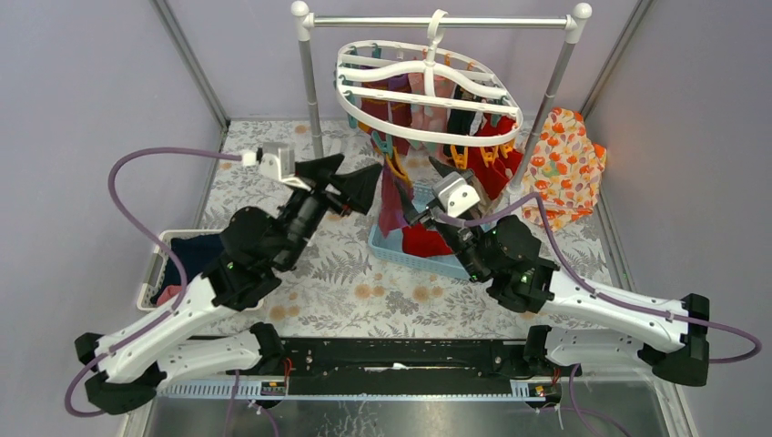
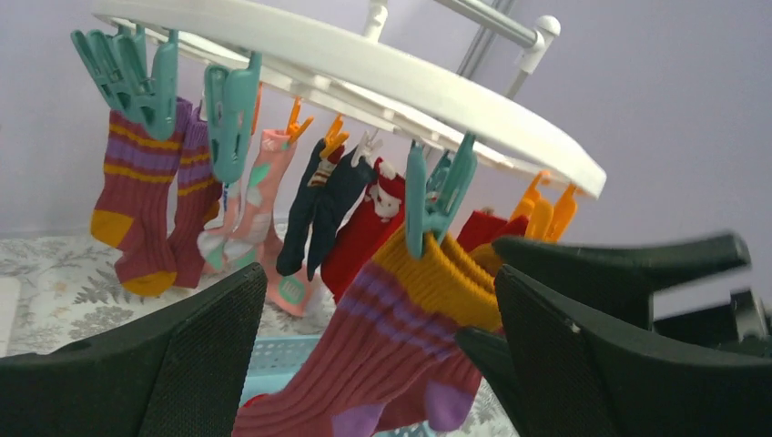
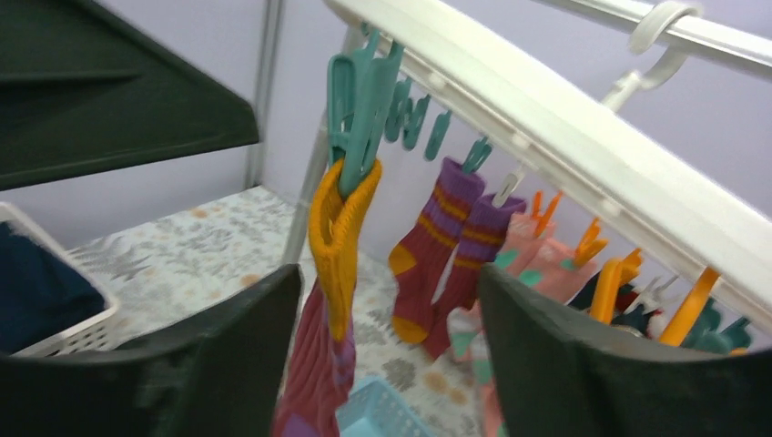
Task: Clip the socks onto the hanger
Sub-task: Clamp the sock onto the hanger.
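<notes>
The white oval hanger (image 1: 428, 91) hangs from the rack, with several socks clipped under it. A maroon sock with a yellow cuff (image 2: 410, 309) hangs from a teal clip (image 2: 437, 196) at the hanger's near rim. My left gripper (image 2: 382, 346) is open, and this sock dangles free between its fingers. My right gripper (image 3: 391, 346) is open too, with the same sock (image 3: 337, 237) hanging from its clip (image 3: 360, 100) close to the left-hand finger. From above, the left gripper (image 1: 364, 177) and right gripper (image 1: 423, 187) face each other across the sock (image 1: 391, 196).
A light blue basket (image 1: 387, 244) holding red socks sits under the hanger. A white bin (image 1: 150, 273) with navy and pink cloth stands at the left edge. An orange floral cloth (image 1: 564, 168) lies at the back right. Grey rack poles (image 1: 311, 91) flank the hanger.
</notes>
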